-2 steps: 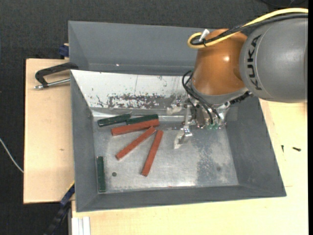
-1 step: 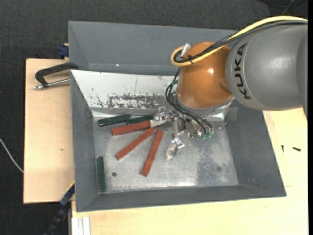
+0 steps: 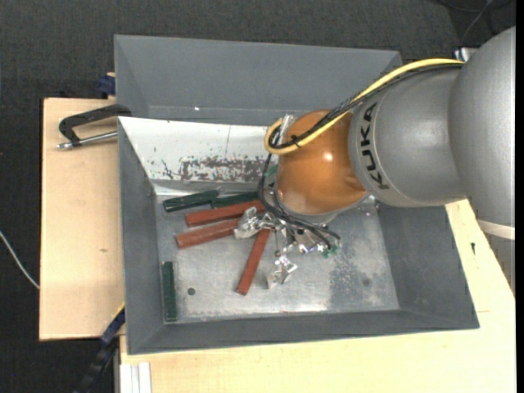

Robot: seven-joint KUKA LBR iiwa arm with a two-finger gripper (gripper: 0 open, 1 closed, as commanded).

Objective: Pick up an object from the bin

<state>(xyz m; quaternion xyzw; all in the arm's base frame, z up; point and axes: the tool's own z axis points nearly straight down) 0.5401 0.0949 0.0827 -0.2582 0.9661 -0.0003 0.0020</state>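
Observation:
My gripper [image 3: 286,260] is low in the middle of the bin, under the orange cover, its metal parts just right of a cluster of bars. A red-brown bar [image 3: 254,262] lies slanted right beside it, its upper end under the gripper's metal. Two more red-brown bars lie to the left, one [image 3: 209,235] nearly level and one [image 3: 214,215] behind it. A dark green bar [image 3: 201,201] lies behind those, partly hidden by the cover.
Another dark green bar [image 3: 169,291] lies along the bin's left wall near the front corner, with a small dark speck [image 3: 191,292] beside it. The arm and its orange cover hide the bin's right rear part.

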